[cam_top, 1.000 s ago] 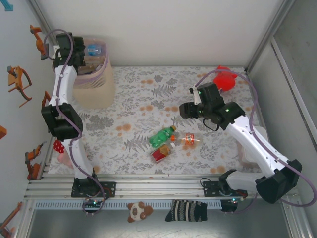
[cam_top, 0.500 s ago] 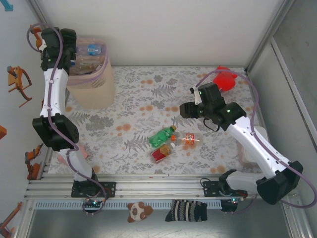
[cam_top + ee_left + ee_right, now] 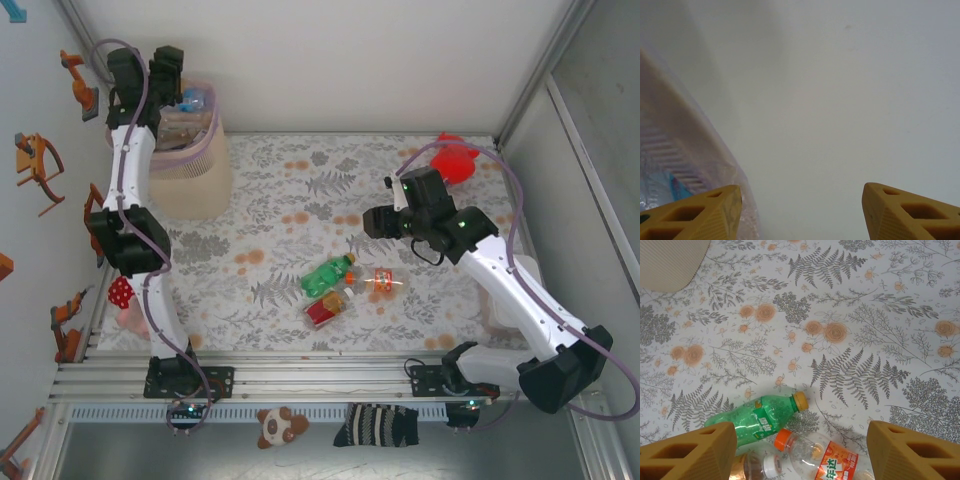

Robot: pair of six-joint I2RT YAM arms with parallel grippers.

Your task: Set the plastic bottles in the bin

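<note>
Three plastic bottles lie mid-table: a green one point(image 3: 328, 273) point(image 3: 757, 417), a clear one with an orange label point(image 3: 380, 282) point(image 3: 825, 459), and a brown one with a white cap point(image 3: 324, 309) point(image 3: 756, 468). My right gripper point(image 3: 372, 224) point(image 3: 800, 432) hovers open above them, nothing between its fingers. The beige bin point(image 3: 188, 170) stands at the far left with a pinkish bag point(image 3: 685, 160); a blue-labelled bottle point(image 3: 190, 99) lies inside. My left gripper point(image 3: 165, 72) point(image 3: 800, 192) is raised at the bin's far rim, open and empty, facing the white wall.
A red plush toy point(image 3: 455, 160) sits at the far right corner. A pink plush toy point(image 3: 122, 302) lies by the left arm's base. The bin's beige side point(image 3: 667, 262) shows far left in the right wrist view. Walls close the table on three sides.
My left arm swung out to the left of the bin and came back over its far rim, its jaws narrowing. The right arm and the three bottles have not moved.
</note>
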